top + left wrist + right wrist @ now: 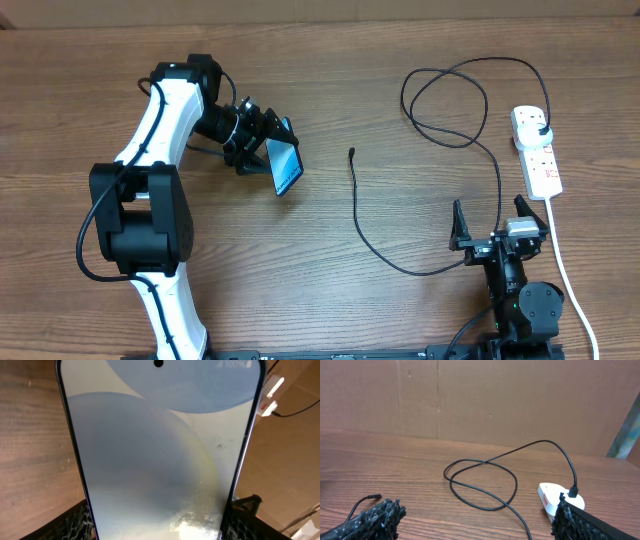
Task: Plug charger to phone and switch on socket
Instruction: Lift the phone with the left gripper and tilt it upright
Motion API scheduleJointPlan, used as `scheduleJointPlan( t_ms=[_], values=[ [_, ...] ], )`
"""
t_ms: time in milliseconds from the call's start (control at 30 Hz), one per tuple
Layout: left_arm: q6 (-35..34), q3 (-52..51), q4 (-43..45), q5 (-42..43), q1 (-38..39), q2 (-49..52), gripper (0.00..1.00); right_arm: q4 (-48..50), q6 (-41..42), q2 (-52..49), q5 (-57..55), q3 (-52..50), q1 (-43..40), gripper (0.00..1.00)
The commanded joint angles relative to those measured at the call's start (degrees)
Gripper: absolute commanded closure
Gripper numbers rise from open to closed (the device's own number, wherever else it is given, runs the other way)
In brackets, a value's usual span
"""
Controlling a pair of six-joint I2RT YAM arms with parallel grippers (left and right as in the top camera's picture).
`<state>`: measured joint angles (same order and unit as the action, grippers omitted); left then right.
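My left gripper (262, 140) is shut on the phone (285, 165), which is tilted up off the table at centre left; its lit blue-white screen (160, 455) fills the left wrist view, both fingers pressing its sides. The black charger cable (365, 225) lies loose, its connector tip (352, 153) at mid table, looping at the back (480, 482) to its plug (541, 130) in the white socket (537, 150) at the right. My right gripper (490, 225) is open and empty at the front right, the cable passing close under it.
The socket's white cord (565, 270) runs down the right side to the front edge. A cardboard wall (480, 400) stands behind the table. The socket end also shows in the right wrist view (551, 500) and in the left wrist view (270, 400).
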<state>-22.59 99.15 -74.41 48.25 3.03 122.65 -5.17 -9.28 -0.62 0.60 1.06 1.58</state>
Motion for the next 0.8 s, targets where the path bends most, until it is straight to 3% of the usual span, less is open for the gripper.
scheduleJointPlan(
  t_ms=[0,233,567,767],
  values=[
    [-0.8,1.6,-1.1,4.6,0.1,-0.2,0.36,0.4,-0.2,0.5,-0.5,-0.6,0.3,0.0],
    [-0.9,1.6,-2.3,7.5,0.0,-0.2,0.36,0.4,-0.2,0.5,-0.5,-0.6,0.3,0.0],
    [-9.8,1.6,-2.3,10.5,0.0,-0.2,0.31,0.4,-0.2,0.5,-0.5,-0.6,0.3,0.0],
    [-12.4,1.6,-2.3,16.9,0.0,-0.2,0.35,0.4,-0.2,0.5,-0.5,-0.6,0.3,0.0]
  ],
)
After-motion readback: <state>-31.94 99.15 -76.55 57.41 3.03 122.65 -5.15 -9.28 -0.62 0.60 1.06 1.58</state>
